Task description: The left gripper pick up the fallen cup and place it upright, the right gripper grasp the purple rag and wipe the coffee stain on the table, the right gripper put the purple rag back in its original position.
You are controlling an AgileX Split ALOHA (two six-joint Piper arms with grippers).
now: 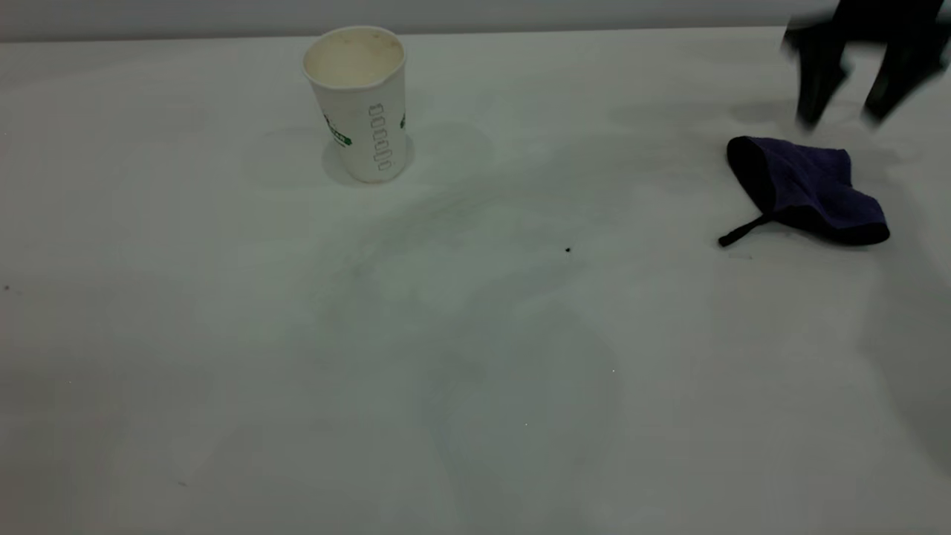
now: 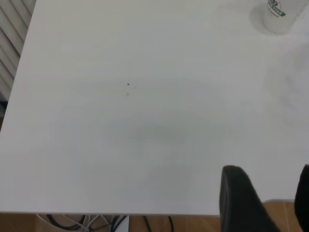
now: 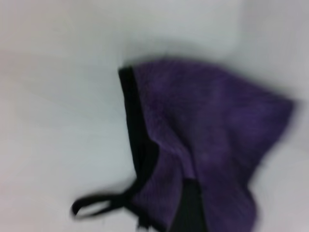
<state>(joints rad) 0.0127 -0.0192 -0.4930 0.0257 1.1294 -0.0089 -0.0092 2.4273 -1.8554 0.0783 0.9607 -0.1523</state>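
The cup (image 1: pixel 360 104) stands upright on the table (image 1: pixel 223 334) at the back, left of centre; in the left wrist view the cup (image 2: pixel 281 15) shows far off. The purple rag (image 1: pixel 806 189) lies crumpled at the right with its black loop tail pointing left, and the right wrist view looks straight down on the rag (image 3: pixel 203 145). My right gripper (image 1: pixel 848 111) hangs open just behind and above it, blurred, holding nothing. My left gripper (image 2: pixel 270 198) is partly open over the table's near edge, away from the cup. The coffee stain does not show; only faint smears mark the middle.
A tiny black speck (image 1: pixel 568 250) sits near the table's centre. In the left wrist view the table edge (image 2: pixel 96 212) has cables and a wooden floor below it.
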